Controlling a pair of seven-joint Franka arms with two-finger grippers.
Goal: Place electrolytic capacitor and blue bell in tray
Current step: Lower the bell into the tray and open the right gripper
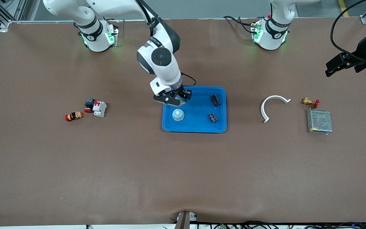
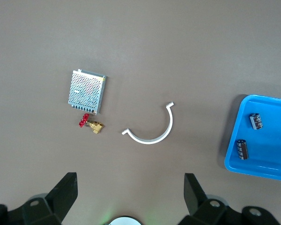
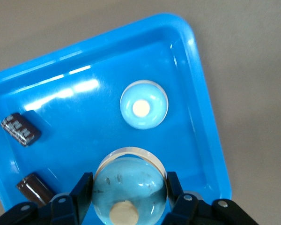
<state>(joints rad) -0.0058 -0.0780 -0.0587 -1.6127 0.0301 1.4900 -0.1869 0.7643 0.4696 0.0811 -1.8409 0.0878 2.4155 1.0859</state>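
Observation:
The bright-blue tray (image 1: pixel 195 129) lies mid-table. My right gripper (image 1: pixel 172 100) hangs over the tray's corner toward the right arm's base, shut on a blue bell (image 3: pixel 131 185) whose dome fills the gap between the fingers (image 3: pixel 82 190). A second blue bell (image 1: pixel 178 114) stands upright on the tray floor, nearer the front camera. Two dark electrolytic capacitors (image 1: pixel 215 100) (image 1: pixel 213 118) lie in the tray toward the left arm's end. My left gripper (image 1: pixel 332 68) waits open and empty, high over the left arm's end of the table.
A white curved strip (image 1: pixel 273 106), a brass valve with a red handle (image 1: pixel 309 101) and a perforated metal box (image 1: pixel 319 121) lie toward the left arm's end. A white-and-red breaker (image 1: pixel 99 108), a red push button (image 1: pixel 89 105) and an orange-and-red part (image 1: pixel 73 116) lie toward the right arm's end.

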